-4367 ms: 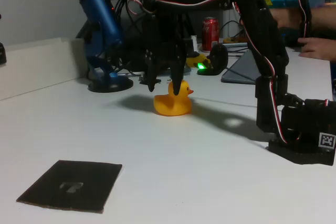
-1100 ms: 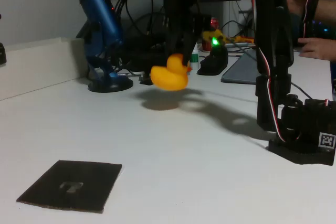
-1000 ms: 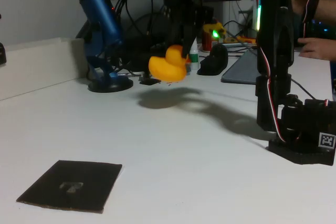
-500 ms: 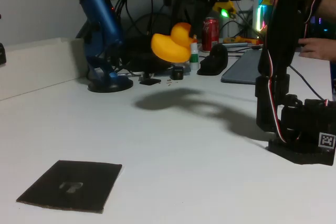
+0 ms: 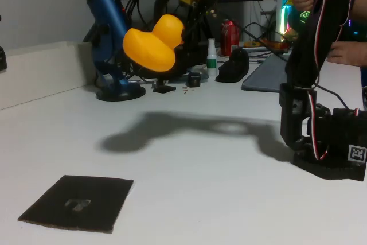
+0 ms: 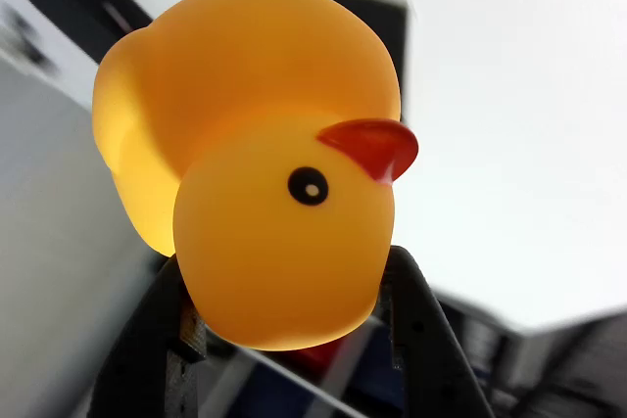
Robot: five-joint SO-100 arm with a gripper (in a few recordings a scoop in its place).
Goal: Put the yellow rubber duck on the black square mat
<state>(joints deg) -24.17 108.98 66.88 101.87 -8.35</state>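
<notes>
My gripper [image 6: 284,325] is clamped on the yellow rubber duck [image 5: 152,43] at its head, body hanging free, high above the table [image 5: 229,170]. Black square mat [image 5: 77,202] sits well apart, front left. Duck probably light, soft, glossy: may slip, so hold steady.

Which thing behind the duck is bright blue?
The tall microphone on its round stand at the left. The can is red; the small bottle is pale with a green band.

white table [image 5: 218,193] | black square mat [image 5: 77,202] front-left | blue microphone stand [image 5: 119,91] rear
</notes>
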